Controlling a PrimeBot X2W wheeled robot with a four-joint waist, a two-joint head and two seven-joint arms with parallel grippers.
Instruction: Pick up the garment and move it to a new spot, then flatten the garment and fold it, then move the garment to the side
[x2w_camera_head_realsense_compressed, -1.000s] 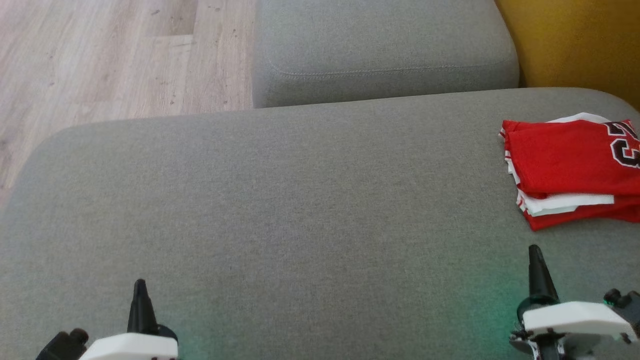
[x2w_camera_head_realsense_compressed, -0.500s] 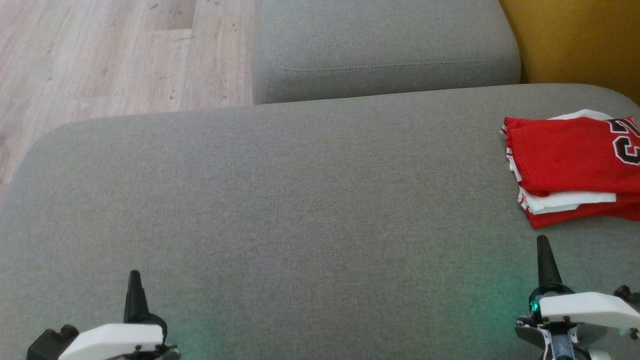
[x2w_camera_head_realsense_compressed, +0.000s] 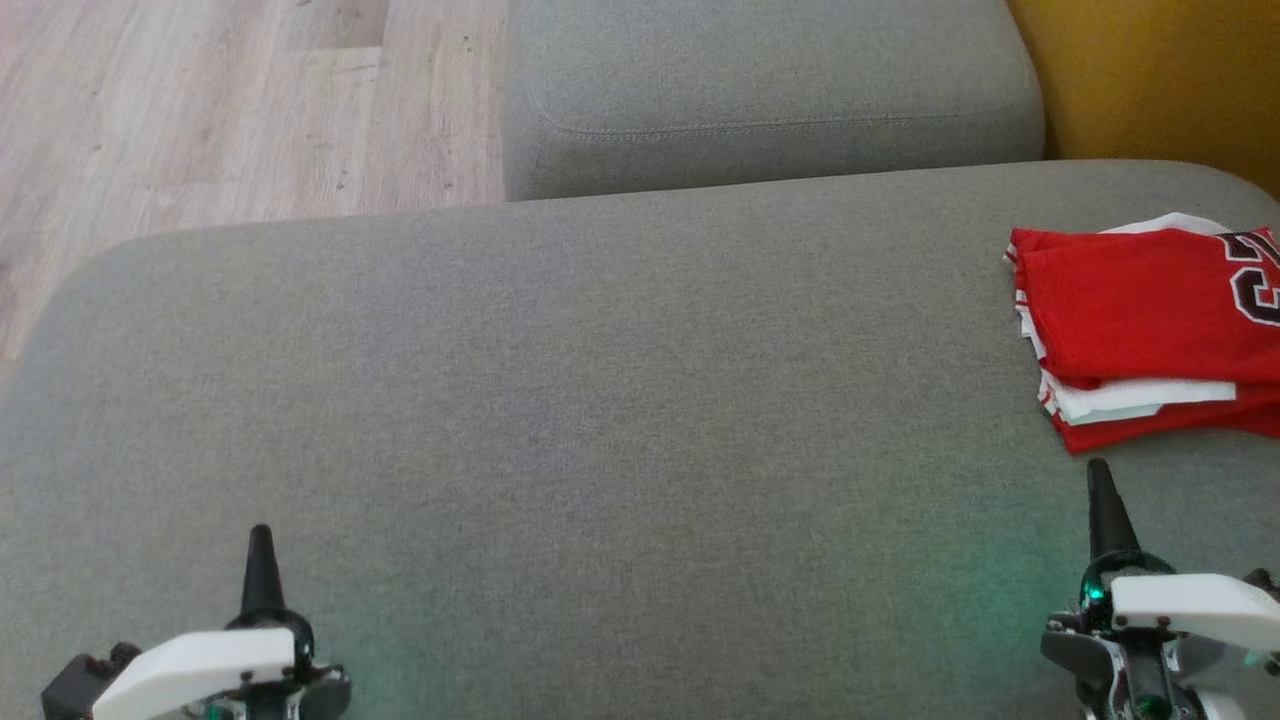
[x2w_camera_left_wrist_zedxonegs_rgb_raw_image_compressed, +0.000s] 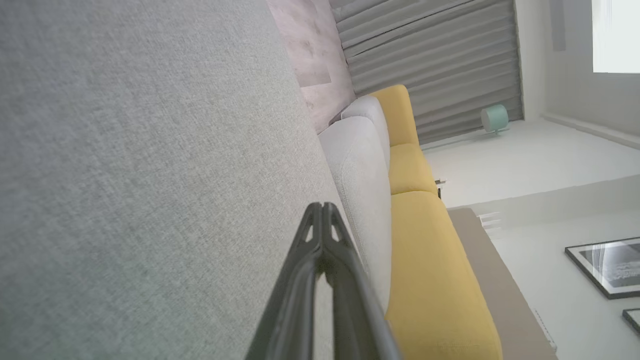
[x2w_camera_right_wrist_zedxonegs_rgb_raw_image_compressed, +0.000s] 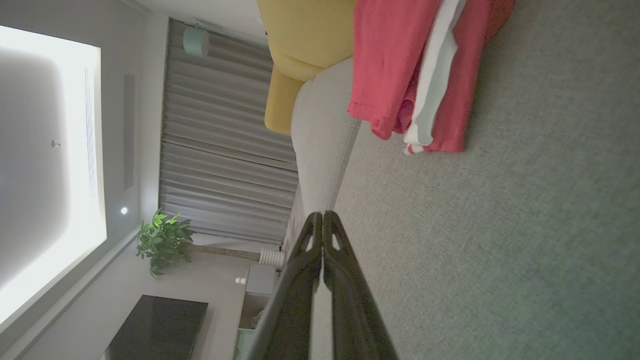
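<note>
Head view had the red jersey (x2w_camera_head_realsense_compressed: 1140, 330) lying folded at the far right end of the grey cushion (x2w_camera_head_realsense_compressed: 600, 400), part of it cut off by the frame. It looked like soft, light cloth, likely to slump and unfold if pinched by one layer, so the stacked edge nearest the cushion's front seemed the place to grip. Left gripper (x2w_camera_head_realsense_compressed: 261, 540) and right gripper (x2w_camera_head_realsense_compressed: 1098, 475) were over the cushion's front edge, fingers pressed together, holding nothing.
</note>
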